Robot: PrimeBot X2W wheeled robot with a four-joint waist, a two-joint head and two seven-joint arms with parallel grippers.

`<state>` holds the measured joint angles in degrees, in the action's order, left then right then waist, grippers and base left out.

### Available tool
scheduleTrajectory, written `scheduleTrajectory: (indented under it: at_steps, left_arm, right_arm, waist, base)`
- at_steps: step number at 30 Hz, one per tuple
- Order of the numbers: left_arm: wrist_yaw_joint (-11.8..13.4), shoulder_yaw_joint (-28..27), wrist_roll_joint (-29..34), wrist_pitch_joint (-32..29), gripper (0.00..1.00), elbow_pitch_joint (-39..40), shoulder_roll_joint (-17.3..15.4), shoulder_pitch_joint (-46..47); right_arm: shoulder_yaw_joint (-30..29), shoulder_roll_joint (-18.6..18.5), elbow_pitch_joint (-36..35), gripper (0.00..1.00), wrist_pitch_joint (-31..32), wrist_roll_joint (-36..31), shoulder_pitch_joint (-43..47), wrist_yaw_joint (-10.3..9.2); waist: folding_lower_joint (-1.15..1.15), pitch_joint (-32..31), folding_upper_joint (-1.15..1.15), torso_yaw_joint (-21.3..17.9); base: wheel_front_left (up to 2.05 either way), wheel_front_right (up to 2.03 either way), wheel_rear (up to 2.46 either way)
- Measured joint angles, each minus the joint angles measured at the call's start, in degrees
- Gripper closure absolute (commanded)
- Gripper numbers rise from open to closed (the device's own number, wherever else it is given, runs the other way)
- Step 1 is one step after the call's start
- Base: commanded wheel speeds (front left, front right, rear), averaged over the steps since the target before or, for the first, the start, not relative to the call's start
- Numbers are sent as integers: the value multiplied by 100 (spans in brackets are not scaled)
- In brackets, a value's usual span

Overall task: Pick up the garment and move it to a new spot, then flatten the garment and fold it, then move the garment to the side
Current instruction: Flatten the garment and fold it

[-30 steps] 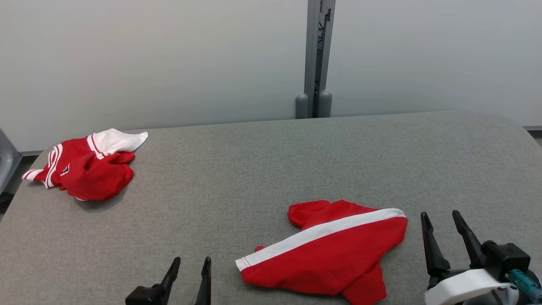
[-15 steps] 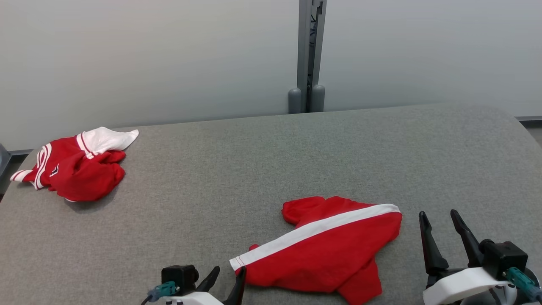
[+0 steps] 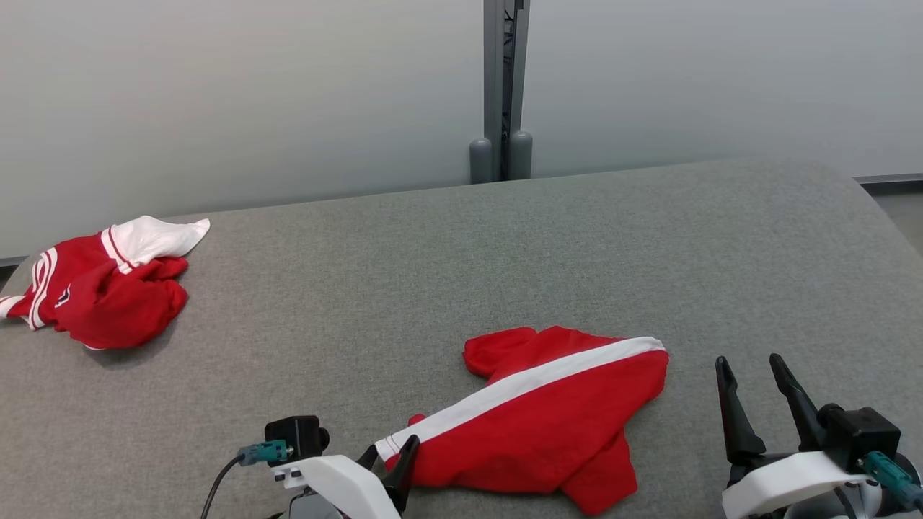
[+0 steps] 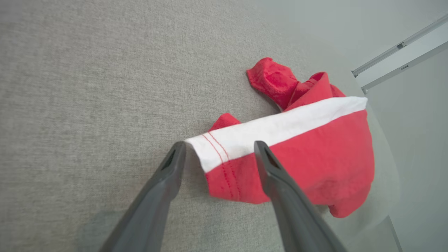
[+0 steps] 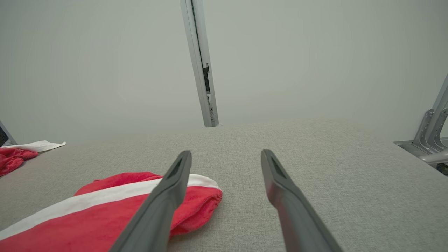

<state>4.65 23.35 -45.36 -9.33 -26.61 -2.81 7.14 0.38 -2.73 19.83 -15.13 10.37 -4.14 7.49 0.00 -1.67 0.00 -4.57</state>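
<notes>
Currently on my screens, item by item.

1. Garment (image 3: 537,425): red with one white stripe, lying rumpled on the grey table (image 3: 404,259), at the near edge and right of centre.
2. Left gripper (image 3: 393,450): low at the near edge, with its white wrist housing beneath it and its fingers angled up toward the stripe's hemmed end. The jaws are spread wide and hold nothing. In my left wrist view the gripper (image 4: 219,145) straddles that hemmed corner, one finger over bare table and the other over red cloth. I cannot tell whether the tips touch.
3. Right gripper (image 3: 748,360): just right of the garment and apart from it, fingers pointing toward the far wall, jaws wide and empty. In my right wrist view the gripper (image 5: 225,152) sits well above the table.
4. Second garment (image 3: 101,288): red and white, bunched at the table's far left, well apart.
5. Grey post (image 3: 501,86): upright behind the table's far edge.
</notes>
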Motion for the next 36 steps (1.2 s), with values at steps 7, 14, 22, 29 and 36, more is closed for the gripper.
scheduleTrajectory:
  at_steps: [7, 14, 22, 29, 36]
  left_arm:
    - [148, 193, -303, -47, 27, 144, 4, 33]
    - [281, 255, -352, 203, 68, -34, 3, 151]
    - [240, 469, -325, 644, 100, -348, 7, 303]
    - [144, 613, -123, 843, 100, -497, -48, 314]
    - [120, 712, -71, 888, 100, -556, -44, 395]
  right_arm:
    - [-8, 0, 12, 0, 0, -22, 0, 0]
    - [25, 0, 30, 0, 0, -22, 1, 0]
    - [23, -1, 272, 0, 0, -105, -133, 0]
    - [-396, 0, 832, 0, 259, -508, -758, 0]
    - [-80, -261, 1856, 0, 991, -553, -1565, 0]
  waist:
    - [0, -4, 0, -54]
    - [0, -3, 0, -63]
    - [0, 20, 0, 5]
    - [0, 91, 0, 261]
    - [0, 229, 0, 534]
  base:
    - [0, 0, 0]
    - [0, 0, 0]
    - [0, 0, 0]
    - [0, 0, 0]
    - [0, 0, 0]
